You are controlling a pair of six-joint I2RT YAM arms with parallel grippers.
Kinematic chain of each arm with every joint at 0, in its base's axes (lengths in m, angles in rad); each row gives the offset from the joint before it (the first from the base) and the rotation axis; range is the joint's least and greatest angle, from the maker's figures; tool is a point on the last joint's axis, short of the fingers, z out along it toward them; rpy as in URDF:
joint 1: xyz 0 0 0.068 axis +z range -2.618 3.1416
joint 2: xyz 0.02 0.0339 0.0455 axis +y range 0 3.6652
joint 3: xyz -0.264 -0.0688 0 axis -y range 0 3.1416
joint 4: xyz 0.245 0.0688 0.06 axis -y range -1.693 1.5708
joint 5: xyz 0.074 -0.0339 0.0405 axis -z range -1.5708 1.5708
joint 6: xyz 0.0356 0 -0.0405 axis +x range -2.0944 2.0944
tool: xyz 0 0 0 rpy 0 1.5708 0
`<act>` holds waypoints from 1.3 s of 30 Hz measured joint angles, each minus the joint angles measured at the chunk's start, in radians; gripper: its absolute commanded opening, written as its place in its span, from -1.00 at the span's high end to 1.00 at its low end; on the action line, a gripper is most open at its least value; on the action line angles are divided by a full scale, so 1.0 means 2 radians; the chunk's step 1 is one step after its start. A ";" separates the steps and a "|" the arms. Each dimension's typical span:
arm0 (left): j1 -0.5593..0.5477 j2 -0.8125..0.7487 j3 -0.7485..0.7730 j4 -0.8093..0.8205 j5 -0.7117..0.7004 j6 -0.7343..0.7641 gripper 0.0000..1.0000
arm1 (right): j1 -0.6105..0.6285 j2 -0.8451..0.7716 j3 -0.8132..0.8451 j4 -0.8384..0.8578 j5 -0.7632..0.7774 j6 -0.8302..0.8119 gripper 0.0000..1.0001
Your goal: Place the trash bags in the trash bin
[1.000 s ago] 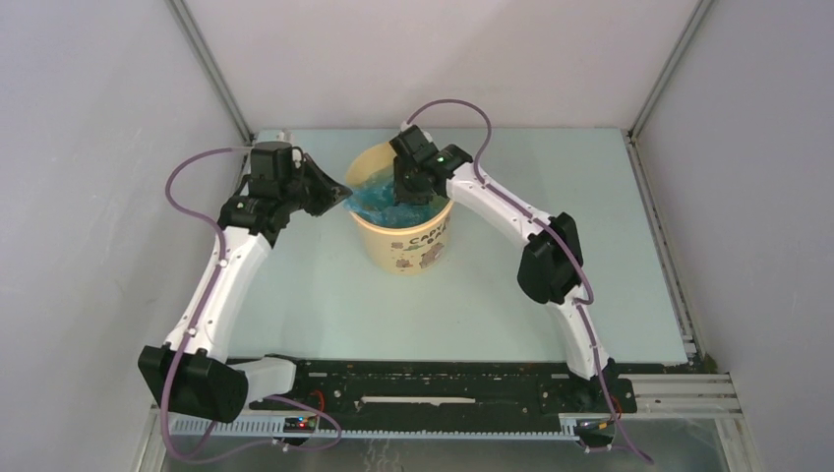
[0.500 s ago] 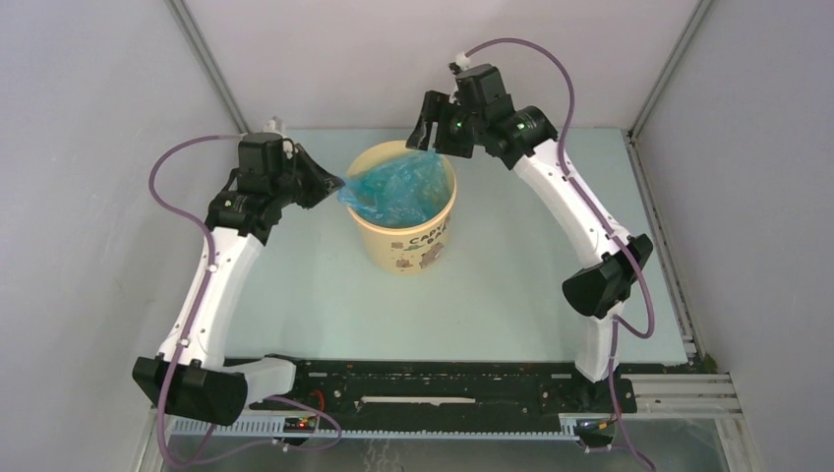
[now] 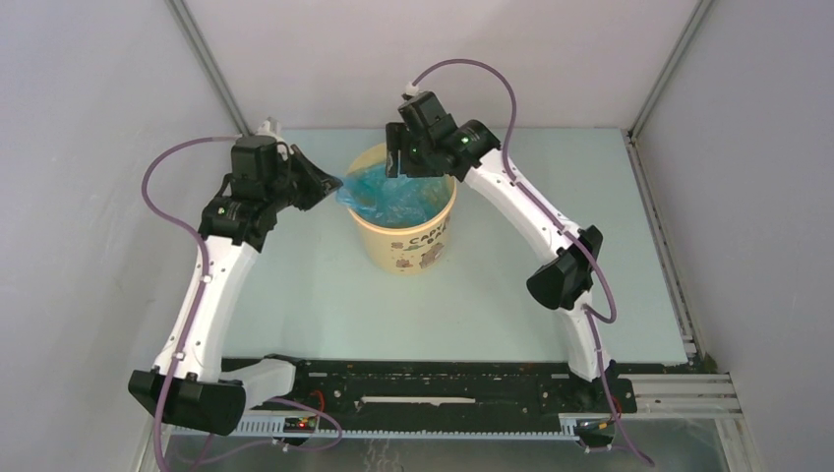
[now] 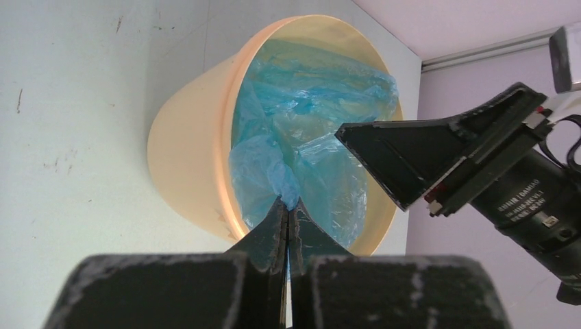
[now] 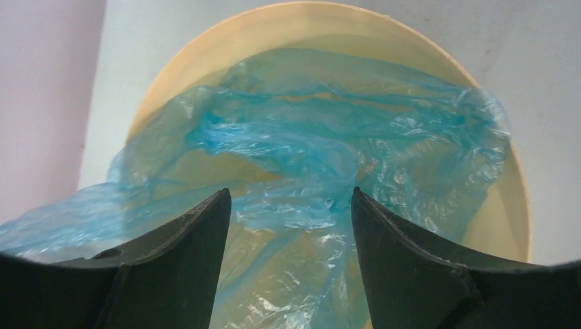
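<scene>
Bag (image 5: 329,157) clenched in left fingers (image 4: 273,236) hides bin (image 3: 408,246) floor; right fingers (image 5: 171,267) released

You look down on a pale mint tabletop (image 3: 325,295), flecked with small dark scuffs in the left wrist view. Plain white panels box in your workspace: a back wall (image 3: 433,59), a left wall (image 3: 79,147) and a right wall (image 3: 757,147). Slanting aluminium posts (image 3: 213,71) mark the back corners. A black mounting rail (image 3: 492,379) runs along the near edge. The light is soft and even.

Overhead view looks down from behind onto the tabletop (image 3: 325,295); both wrist views (close-range, aimed downward) share the bin (image 3: 403,246).
</scene>
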 measured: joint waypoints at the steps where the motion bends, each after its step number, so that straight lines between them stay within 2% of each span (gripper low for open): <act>1: 0.000 0.000 0.000 0.000 0.000 0.000 0.99 | 0.002 0.004 0.002 -0.003 0.009 -0.001 -0.44; 2: 0.000 0.000 0.000 0.000 0.001 0.000 1.00 | 0.004 0.006 0.002 -0.006 0.020 -0.004 -0.41; 5: 0.000 0.000 0.000 -0.001 0.004 0.000 1.00 | 0.006 0.009 0.002 -0.014 0.048 -0.013 -0.05; 10: 0.000 0.000 0.000 -0.003 0.004 0.000 0.99 | 0.006 0.009 0.005 -0.016 0.073 -0.027 0.67; 12: 0.001 0.000 0.000 -0.006 0.003 0.000 0.84 | 0.006 0.009 0.007 -0.016 0.076 -0.034 0.95; 16: 0.006 0.000 0.000 -0.013 0.003 -0.001 0.18 | 0.003 -0.005 -0.002 -0.015 0.050 -0.042 1.00; 20: 0.010 0.000 0.000 -0.023 0.003 0.001 -0.33 | -0.007 -0.072 -0.074 0.000 -0.013 -0.038 1.00; 21: 0.010 -0.001 0.000 -0.026 0.003 -0.001 -0.52 | -0.010 -0.092 -0.094 0.006 -0.029 -0.036 1.00; 24: 0.010 -0.009 -0.002 -0.038 0.003 -0.007 -0.64 | -0.026 -0.150 -0.143 0.026 -0.071 -0.021 1.00; 25: 0.010 -0.013 -0.002 -0.041 0.003 -0.010 -0.62 | -0.031 -0.164 -0.154 0.033 -0.081 -0.017 1.00; 29: 0.010 -0.029 -0.007 -0.048 0.012 -0.024 -0.23 | -0.048 -0.204 -0.190 0.057 -0.113 -0.005 1.00; 33: 0.010 -0.035 -0.021 -0.048 0.023 -0.035 0.29 | -0.052 -0.212 -0.218 0.072 -0.134 0.002 1.00; 35: 0.010 -0.035 -0.028 -0.048 0.023 -0.039 0.41 | -0.055 -0.212 -0.232 0.074 -0.144 0.006 1.00; 39: 0.011 -0.034 -0.040 -0.048 0.023 -0.039 0.78 | -0.064 -0.218 -0.261 0.078 -0.167 0.009 1.00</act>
